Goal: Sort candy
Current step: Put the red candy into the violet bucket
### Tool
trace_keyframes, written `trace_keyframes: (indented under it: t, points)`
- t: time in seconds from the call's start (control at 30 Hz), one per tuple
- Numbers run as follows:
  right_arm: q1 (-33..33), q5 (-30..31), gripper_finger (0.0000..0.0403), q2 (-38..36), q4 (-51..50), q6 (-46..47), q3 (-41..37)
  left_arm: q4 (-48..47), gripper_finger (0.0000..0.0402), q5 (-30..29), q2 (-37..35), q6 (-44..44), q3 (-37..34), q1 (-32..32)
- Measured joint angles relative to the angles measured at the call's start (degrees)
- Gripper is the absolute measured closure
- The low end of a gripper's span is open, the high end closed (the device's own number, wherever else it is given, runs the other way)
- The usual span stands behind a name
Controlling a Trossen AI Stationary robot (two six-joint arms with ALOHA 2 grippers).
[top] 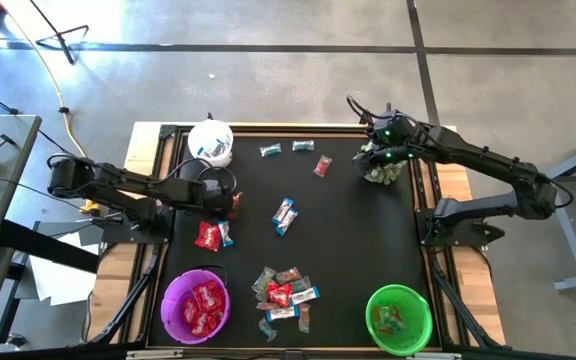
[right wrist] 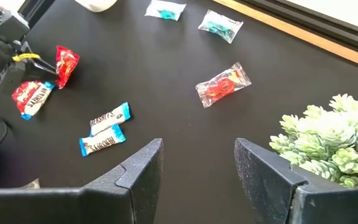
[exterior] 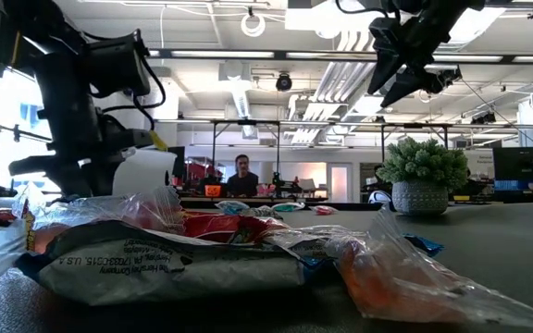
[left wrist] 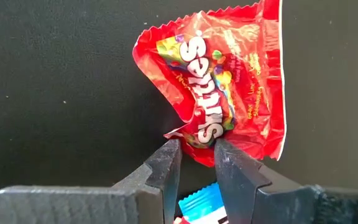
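Observation:
My left gripper (left wrist: 196,149) is shut on a red Skittles packet (left wrist: 229,81). It stands left of the table's middle (top: 234,203), beside another red packet and a blue-and-white mini bar. Two blue-and-white mini bars (top: 284,215) lie mid-table. A mixed candy pile (top: 283,290) lies near the front edge. Two teal sweets (top: 270,150) and a clear red packet (top: 322,165) lie toward the far edge. My right gripper (right wrist: 197,149) is open and touches nothing. It hovers by the spiky pale green plant (top: 385,172). My left gripper pinches the red Skittles packet between its two fingers at a crumpled edge (left wrist: 199,135). The fingers (left wrist: 166,165) slant down toward the table's right. The packet reaches out past the fingertips and looks lifted off the mat (right wrist: 66,65).
A purple bowl (top: 175,290) with red packets sits at the near left. A green bowl (top: 423,305) with a few sweets sits at the near right. A white container (top: 211,143) stands at the far left. The plant in its pot (exterior: 422,176) occupies the far right corner.

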Motion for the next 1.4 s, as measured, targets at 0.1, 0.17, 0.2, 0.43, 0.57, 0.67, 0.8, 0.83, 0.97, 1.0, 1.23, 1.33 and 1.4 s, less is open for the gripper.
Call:
trace_keyframes:
  t: [0.1,0.17,0.2,0.43,0.57,0.67,0.8,0.83,0.97,1.0,1.23,1.33,1.4]
  points:
    - [0.0,0.0,0.0208,0.0,0.5,0.0,0.0,1.1,0.0312,-1.6,0.1,-0.1,-0.3,0.5]
    - [0.0,0.0,0.0208,0.0,0.9,0.0,0.0,1.2,0.0312,-2.8,0.1,0.2,-0.4,0.6]
    - [0.0,0.0,0.0208,0.0,1.1,0.0,0.0,1.3,0.0312,-3.3,0.1,0.4,-0.4,0.6]
    - [0.0,0.0,0.0208,0.0,2.1,0.0,0.0,0.9,0.0361,-5.0,0.2,0.4,-0.5,0.7]
    - [0.0,0.0,0.0208,0.0,2.2,0.0,0.0,0.6,0.0396,-5.6,0.2,-0.4,-0.5,0.7]
    - [0.0,0.0,0.0208,0.0,2.2,0.0,0.0,0.5,0.0397,-5.5,0.2,-0.4,-0.5,0.7]
    - [0.0,-0.1,0.0208,0.0,2.3,0.9,0.0,0.6,0.0400,-4.8,-0.5,-0.2,0.0,0.5]
    - [0.0,-0.1,0.0208,0.0,2.3,0.9,0.0,0.3,0.0401,-4.6,-0.9,0.2,0.4,0.2]
    - [0.0,0.0,0.0208,0.0,2.5,1.9,0.0,1.0,0.0401,-4.1,-3.6,2.7,3.5,-1.0]
    - [0.0,0.0,0.0208,0.0,2.6,2.2,0.0,0.8,0.0401,-4.1,-4.3,3.4,4.2,-1.3]
    - [0.0,0.0,0.0208,0.0,2.6,2.2,0.0,0.3,0.0401,-6.5,-8.8,7.0,9.5,-3.8]
    - [0.0,0.0,0.0208,0.0,2.6,2.2,0.0,-0.2,0.0401,-7.7,-10.0,8.8,10.5,-4.3]
    - [0.0,0.0,0.0208,0.0,2.7,2.2,0.0,-1.3,0.0401,-7.8,-10.3,10.1,10.5,-4.3]
